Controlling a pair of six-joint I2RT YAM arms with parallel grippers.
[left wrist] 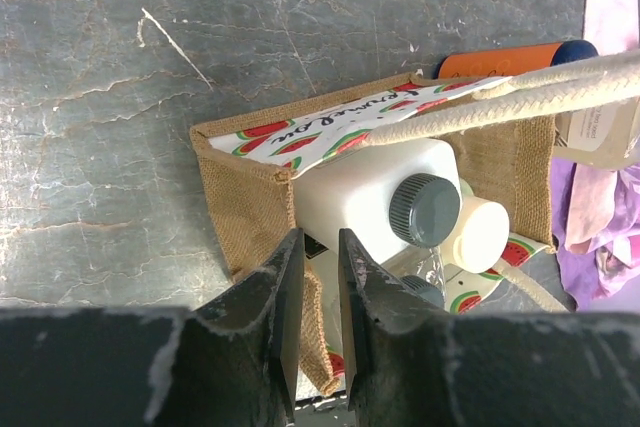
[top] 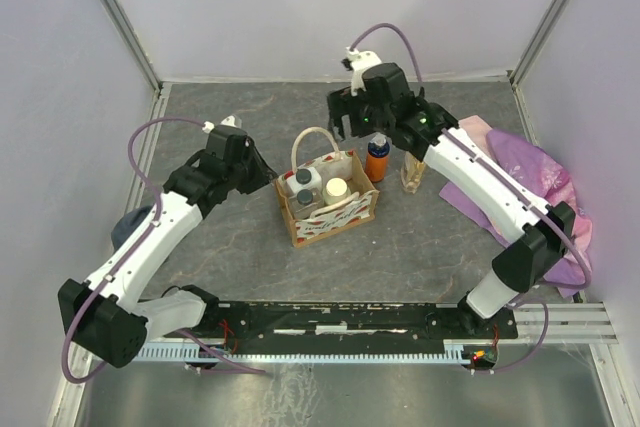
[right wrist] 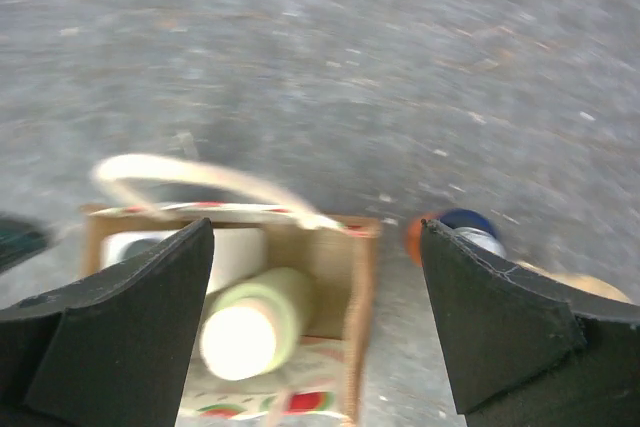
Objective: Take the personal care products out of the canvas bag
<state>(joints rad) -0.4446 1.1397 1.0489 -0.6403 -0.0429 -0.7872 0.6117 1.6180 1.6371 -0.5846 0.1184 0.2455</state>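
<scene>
The canvas bag [top: 345, 219] stands mid-table with its back handle up and its front handle down. Inside it are a white bottle with a dark cap [top: 300, 180], a second dark cap [top: 304, 198] and a cream-capped bottle [top: 336, 189]. My left gripper [top: 268, 175] is at the bag's left wall. In the left wrist view its fingers [left wrist: 320, 242] are closed narrowly on the burlap wall [left wrist: 255, 197], next to the white bottle [left wrist: 370, 192]. My right gripper [top: 343, 125] is wide open and empty, above and behind the bag. Its blurred wrist view [right wrist: 315, 237] looks down on the cream-capped bottle [right wrist: 250, 327].
An orange bottle with a blue cap [top: 377, 159] stands just behind the bag's right side, and a tan bottle [top: 412, 175] stands right of it, under the right arm. A pink-purple cloth [top: 545, 182] lies at the right. A dark grey cloth [top: 128, 225] lies at the left.
</scene>
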